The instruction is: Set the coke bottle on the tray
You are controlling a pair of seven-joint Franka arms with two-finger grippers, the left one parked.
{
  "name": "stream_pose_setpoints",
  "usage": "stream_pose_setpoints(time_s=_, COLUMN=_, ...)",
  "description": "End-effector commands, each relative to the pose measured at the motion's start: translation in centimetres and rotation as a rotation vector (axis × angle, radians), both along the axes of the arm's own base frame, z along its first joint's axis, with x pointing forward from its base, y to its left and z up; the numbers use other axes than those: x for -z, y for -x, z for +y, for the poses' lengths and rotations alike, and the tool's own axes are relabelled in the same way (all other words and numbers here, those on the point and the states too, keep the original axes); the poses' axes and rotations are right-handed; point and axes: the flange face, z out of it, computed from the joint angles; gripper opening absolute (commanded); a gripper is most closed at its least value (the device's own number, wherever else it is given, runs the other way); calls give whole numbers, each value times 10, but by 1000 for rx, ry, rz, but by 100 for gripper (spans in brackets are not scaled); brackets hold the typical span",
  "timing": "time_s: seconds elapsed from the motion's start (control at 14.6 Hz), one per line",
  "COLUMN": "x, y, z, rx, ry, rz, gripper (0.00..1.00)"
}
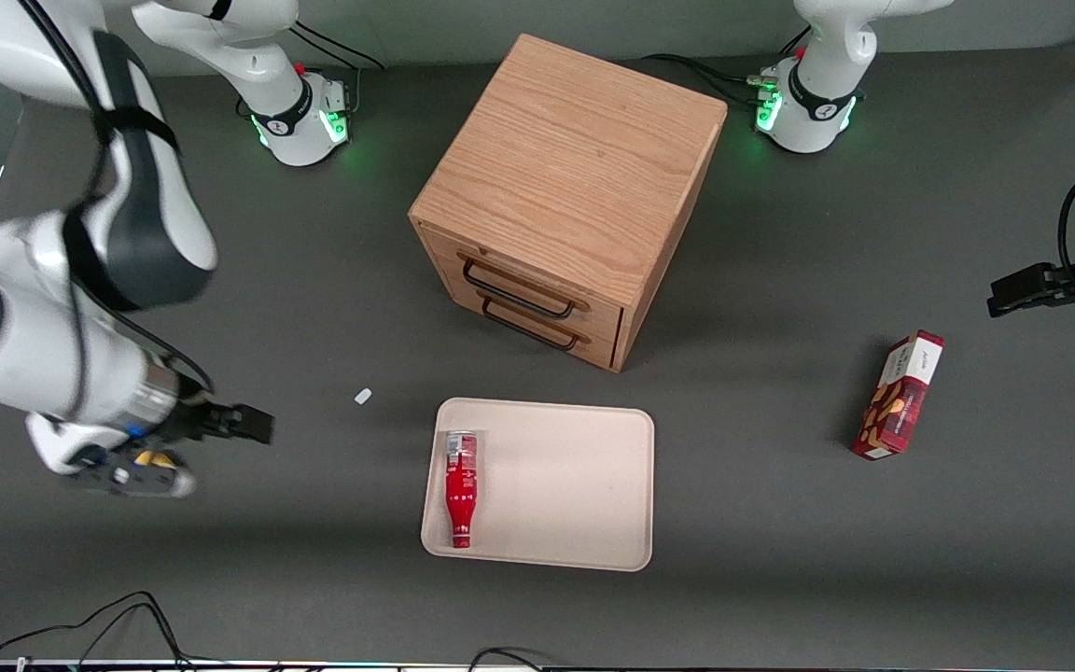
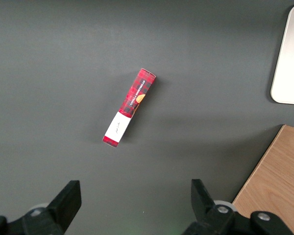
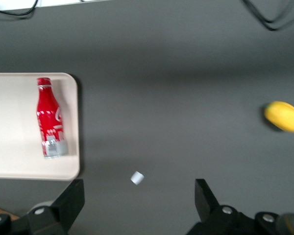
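Even overhead light, soft shadows beside cabinet (image 1: 567, 196) — right wrist view motion-blurred, front view sharp.

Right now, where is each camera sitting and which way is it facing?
Front view: high up, facing the arms; shows the cabinet, the tray and the gripper.
Right wrist view: looks down past open fingers at the coke bottle lying on the tray.
Left wrist view: looks down at the snack box.
Front and right wrist views share bottle and tray.
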Motion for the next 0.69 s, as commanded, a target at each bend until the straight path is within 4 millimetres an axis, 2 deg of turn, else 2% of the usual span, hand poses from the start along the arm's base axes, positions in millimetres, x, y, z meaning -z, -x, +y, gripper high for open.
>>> stream_pose_setpoints(time_s=0.0, x=-36, y=74, z=-35, rx=3, ry=-23, rz=-16, gripper=100)
stream_pose_setpoints(time_s=0.14, x=-57, y=104, z=-56, rx=19, ry=-25, rz=-32, gripper=100)
stream_pose_setpoints(time_s=0.27, x=-79, y=126, z=-61, rx=13, ry=-25, rz=-14, gripper=100)
stream_pose_setpoints(time_s=0.41, x=-95, y=135, z=-64, rx=11, ry=-18, rz=9, gripper=100)
stream_pose_setpoints(time_s=0.62, x=-112, y=133, z=-65, rx=22, ry=-18, rz=24, gripper=100)
